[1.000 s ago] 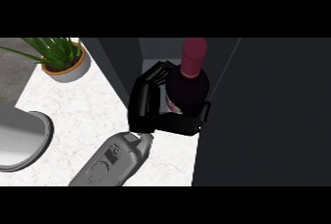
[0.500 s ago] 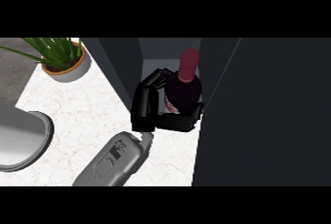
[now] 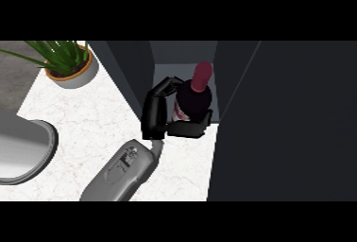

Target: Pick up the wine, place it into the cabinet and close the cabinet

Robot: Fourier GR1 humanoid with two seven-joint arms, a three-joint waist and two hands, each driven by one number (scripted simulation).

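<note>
No words or numbers can be read anywhere. The wine bottle (image 3: 193,97) has a pale label (image 3: 178,112) on its side, but the black hand (image 3: 159,113) covers part of it and no letters show. The grey forearm (image 3: 125,171), just below the bottle, has small dark marks, but they cannot be read.

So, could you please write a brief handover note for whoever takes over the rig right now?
One hand shows, entering from the lower left: curled round the wine bottle, held upright at the cabinet opening. The other hand is out of view.
Done: bottle picked up and brought to the open cabinet.
Left: set it down inside, release, withdraw, close the cabinet door.
A potted plant stands on the counter nearby.
</note>
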